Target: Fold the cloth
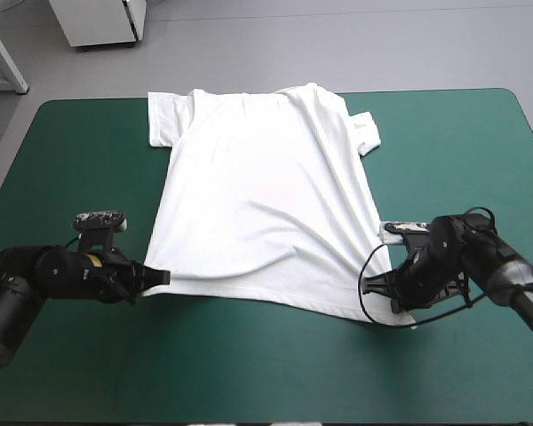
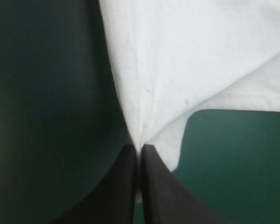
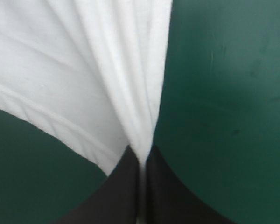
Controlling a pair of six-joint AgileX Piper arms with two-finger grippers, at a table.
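Both arms raised, wrists well above the teal-green cover (image 1: 444, 151), reaching inward from opposite sides.

At the left gripper (image 1: 160, 278): black fingers pressed all but together into one pointed arch, clamped on a hem corner of the T-shirt (image 1: 266, 195). Ahead of those fingertips, thin white fabric fanning out from the pinch in soft radiating creases. To one side of the pinch, a short loose flap with a rounded edge and bare cover past it.

At the right gripper (image 3: 141, 154): the same narrow arch, clamped on the opposite hem corner. Ahead of it, cloth gathered into several long parallel folds, with the stitched hem band curving away to one side and plain cover on the other.

Between the two grippers, the hem sagging in a shallow curve. Beyond them, the shirt spread flat and mostly smooth toward the table's far edge, short sleeves out to either side, with a few long diagonal wrinkles running toward the right gripper. Matte, lightweight knit, white against the smooth cover.
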